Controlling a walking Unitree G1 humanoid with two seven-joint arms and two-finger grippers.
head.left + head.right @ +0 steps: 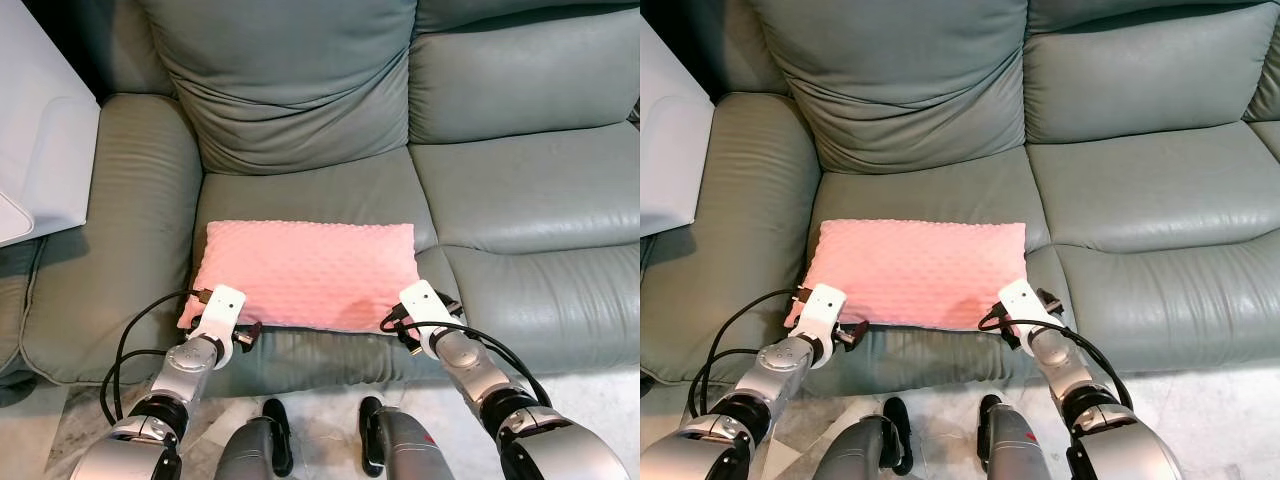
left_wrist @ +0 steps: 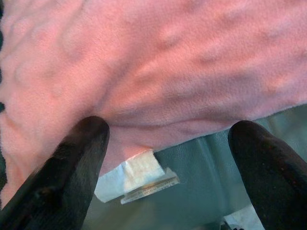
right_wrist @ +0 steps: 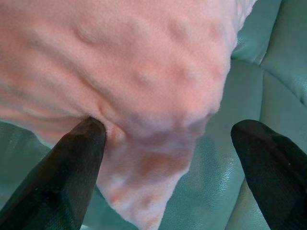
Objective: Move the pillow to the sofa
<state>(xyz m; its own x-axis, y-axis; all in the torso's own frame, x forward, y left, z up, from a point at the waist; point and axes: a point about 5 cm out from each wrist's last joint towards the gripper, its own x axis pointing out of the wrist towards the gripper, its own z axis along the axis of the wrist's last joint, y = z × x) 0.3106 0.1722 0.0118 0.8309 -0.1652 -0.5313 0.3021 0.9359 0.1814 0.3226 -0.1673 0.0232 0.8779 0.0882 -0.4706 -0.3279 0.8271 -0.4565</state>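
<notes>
Pink, dimple-textured rectangular fabric pillow lies flat on the seat cushion of the grey-green leather sofa, long edge toward the robot, near the seat's front edge and close to the sofa's left armrest.

Left gripper sits at the pillow's near left corner, fingers spread wide. One finger touches the pink fabric; the other is over the leather. A white sewn-in label hangs from the pillow's edge between them. Nothing clamped.

Right gripper sits at the near right corner, likewise spread wide. One finger presses against the pillow's upper side; the other is apart from it, over the sofa. No hold.
</notes>
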